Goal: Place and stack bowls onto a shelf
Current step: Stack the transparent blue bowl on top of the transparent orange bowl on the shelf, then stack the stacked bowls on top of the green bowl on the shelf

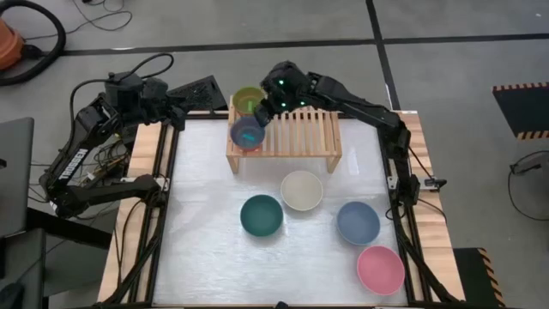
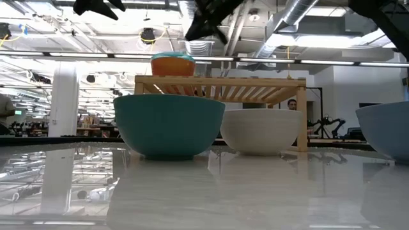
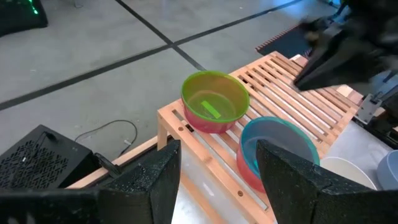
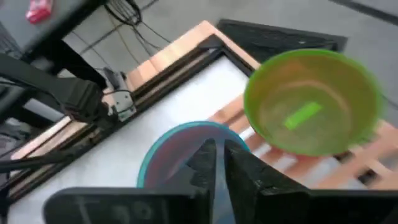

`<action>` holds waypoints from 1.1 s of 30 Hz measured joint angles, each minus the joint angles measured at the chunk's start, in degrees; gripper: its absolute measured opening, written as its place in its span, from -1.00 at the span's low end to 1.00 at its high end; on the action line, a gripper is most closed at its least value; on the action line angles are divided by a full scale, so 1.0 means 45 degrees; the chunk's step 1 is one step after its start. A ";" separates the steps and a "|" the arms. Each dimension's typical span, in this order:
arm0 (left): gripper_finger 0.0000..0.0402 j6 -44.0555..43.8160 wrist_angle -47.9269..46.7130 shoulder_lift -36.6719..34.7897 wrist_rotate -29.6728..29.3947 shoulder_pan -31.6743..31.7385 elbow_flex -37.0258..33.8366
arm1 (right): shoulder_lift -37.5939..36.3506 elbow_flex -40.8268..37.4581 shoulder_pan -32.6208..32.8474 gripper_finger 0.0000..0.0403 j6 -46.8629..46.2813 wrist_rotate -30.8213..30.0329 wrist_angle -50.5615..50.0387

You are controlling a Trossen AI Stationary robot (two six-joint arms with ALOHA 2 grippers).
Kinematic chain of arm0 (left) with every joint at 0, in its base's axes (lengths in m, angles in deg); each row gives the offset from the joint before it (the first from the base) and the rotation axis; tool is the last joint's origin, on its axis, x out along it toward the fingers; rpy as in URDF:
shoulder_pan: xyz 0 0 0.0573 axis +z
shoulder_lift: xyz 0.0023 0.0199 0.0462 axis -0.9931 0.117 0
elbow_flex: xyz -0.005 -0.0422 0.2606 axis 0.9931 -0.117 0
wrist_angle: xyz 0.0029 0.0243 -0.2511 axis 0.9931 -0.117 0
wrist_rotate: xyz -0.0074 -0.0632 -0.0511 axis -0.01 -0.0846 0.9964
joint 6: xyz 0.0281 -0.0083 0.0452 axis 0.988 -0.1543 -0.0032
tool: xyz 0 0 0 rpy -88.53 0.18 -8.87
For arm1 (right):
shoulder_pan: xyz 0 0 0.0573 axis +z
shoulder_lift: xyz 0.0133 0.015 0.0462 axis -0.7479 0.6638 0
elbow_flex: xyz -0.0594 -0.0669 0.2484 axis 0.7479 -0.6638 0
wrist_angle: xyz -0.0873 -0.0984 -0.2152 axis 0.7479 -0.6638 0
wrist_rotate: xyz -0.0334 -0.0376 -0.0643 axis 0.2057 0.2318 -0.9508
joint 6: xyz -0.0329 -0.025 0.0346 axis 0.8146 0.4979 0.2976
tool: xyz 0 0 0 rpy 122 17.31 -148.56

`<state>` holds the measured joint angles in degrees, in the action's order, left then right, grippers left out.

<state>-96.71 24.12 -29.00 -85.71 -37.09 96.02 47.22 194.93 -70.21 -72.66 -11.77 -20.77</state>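
The right hand (image 1: 257, 116) is over the left end of the shelf (image 1: 296, 137), right above the cyan bowl (image 1: 247, 133). In the right wrist view its fingers (image 4: 205, 163) stand almost together with only a thin gap, just over that bowl's rim; whether they pinch the rim cannot be told.

The cyan bowl sits nested in an orange-red bowl (image 3: 249, 173) at the near-left corner of the slatted top. Just beyond it, at the far-left corner, a lime green bowl (image 1: 249, 97) rests inside a magenta bowl (image 3: 208, 124). In the low view the orange-red and cyan pair (image 2: 172, 64) shows on top of the shelf, above the dark teal bowl.

The left hand (image 1: 176, 113) waits near the far-left corner of the surface (image 1: 206, 257), well left of the shelf, its fingers (image 3: 155, 180) apart with nothing between them.

Four larger bowls stand on the surface on the near side of the shelf. The cream white bowl (image 1: 302, 190) is closest to the shelf. The dark teal bowl (image 1: 262, 215) is just near-left of it. The slate blue bowl (image 1: 358, 222) lies to the right, and the light pink bowl (image 1: 380, 269) is at the near-right, just beside the slate blue one.
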 joint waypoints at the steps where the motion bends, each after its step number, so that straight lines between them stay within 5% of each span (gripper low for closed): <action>1: -0.04 0.0000 -0.0002 0.0000 0.0000 0.0000 0.0000 | -0.0021 0.0176 0.0019 -0.65 -0.0002 -0.0371 -0.0639; 12: -0.04 0.0000 -0.0005 0.0005 0.0005 0.0000 0.0000 | 0.0781 0.0176 0.0177 0.00 -0.0879 -0.1403 -0.2518; 18: -0.04 0.0000 -0.0005 0.0005 0.0000 0.0000 0.0000 | 0.1264 0.0157 0.0329 0.10 -0.0929 -0.1449 -0.2522; 24: -0.04 0.0052 -0.0005 0.0005 0.0001 0.0001 0.0000 | 0.1766 0.0152 0.0542 -0.07 -0.1195 -0.1386 -0.2818; 31: -0.04 0.0235 -0.0005 0.0005 0.0003 0.0000 0.0000 | 0.1635 0.0186 0.0649 -0.84 -0.1151 -0.1244 -0.2828; 33: -0.04 0.0356 -0.0005 0.0005 0.0000 0.0000 0.0000 | 0.1635 0.0257 0.0655 -0.86 -0.0965 -0.1092 -0.2977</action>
<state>-95.11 24.10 -28.97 -85.71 -37.09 96.02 54.58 196.09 -67.26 -77.00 -16.69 -34.17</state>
